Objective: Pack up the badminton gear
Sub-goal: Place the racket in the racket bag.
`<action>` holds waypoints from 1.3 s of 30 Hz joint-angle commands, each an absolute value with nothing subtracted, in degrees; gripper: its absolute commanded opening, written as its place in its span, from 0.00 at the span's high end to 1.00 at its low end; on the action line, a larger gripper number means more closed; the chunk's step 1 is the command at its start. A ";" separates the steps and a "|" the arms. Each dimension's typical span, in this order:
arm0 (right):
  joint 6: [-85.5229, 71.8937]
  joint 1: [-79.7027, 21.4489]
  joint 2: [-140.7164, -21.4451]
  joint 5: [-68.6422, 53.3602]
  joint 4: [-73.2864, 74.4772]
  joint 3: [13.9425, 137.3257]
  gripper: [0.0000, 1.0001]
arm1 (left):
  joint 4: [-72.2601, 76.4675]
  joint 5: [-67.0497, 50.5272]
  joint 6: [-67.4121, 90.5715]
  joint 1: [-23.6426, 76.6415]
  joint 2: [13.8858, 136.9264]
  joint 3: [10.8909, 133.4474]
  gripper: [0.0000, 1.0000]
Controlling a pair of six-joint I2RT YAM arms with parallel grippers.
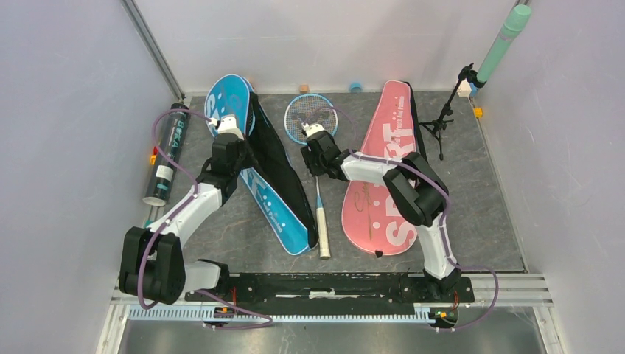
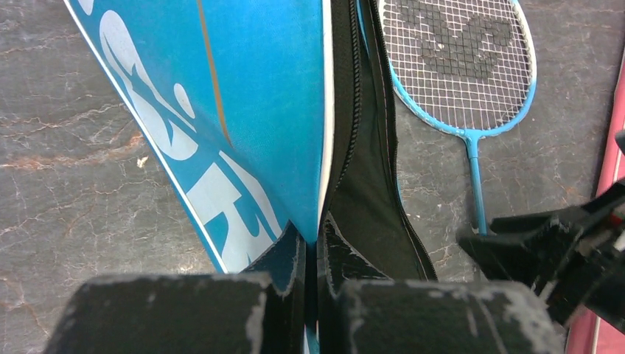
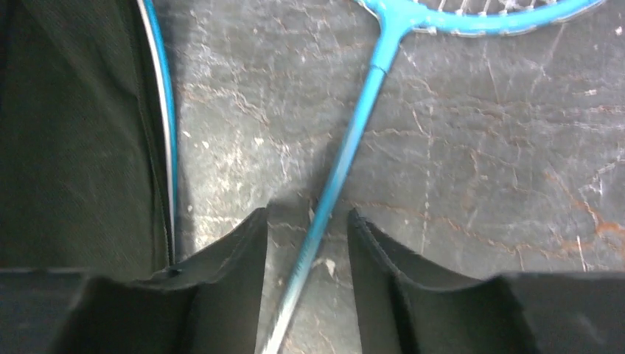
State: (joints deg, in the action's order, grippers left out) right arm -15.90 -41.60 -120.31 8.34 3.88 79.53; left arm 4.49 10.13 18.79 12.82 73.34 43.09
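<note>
- Left gripper (image 2: 311, 254): we find it clamped on the open edge of the blue bag (image 2: 258, 96)
- Right gripper (image 3: 306, 221): we find it parted astride the blue racket (image 3: 352, 140), which lies between blue bag and pink bag (image 1: 396, 127)

Glossy blue bag (image 2: 258, 88), matt black lining (image 2: 368, 214), marbled tabletop (image 2: 74, 147)

- There's the racket (image 1: 322, 221), lying between the two bags.
- The left racket bag (image 1: 276, 214) lies just left of it, the right racket bag (image 1: 383, 125) on its right.
- The tube (image 1: 166, 155) lies far left, and the tripod stand (image 1: 442, 122) stands back right.
</note>
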 commanded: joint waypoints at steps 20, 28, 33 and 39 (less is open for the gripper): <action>-8.61 -46.40 -100.40 30.48 2.36 78.05 1.00 | 6.32 11.99 18.80 11.26 69.06 44.18 0.98; -2.18 -48.18 -93.51 27.59 7.66 78.89 1.00 | 6.06 10.58 19.53 10.25 69.92 44.74 0.98; 4.08 -49.67 -89.29 26.69 8.58 70.45 1.00 | 6.59 8.73 20.08 9.42 69.77 44.47 0.98; 9.29 -51.93 -87.35 24.27 7.34 62.01 1.00 | 7.07 6.68 20.56 9.23 70.42 44.50 0.98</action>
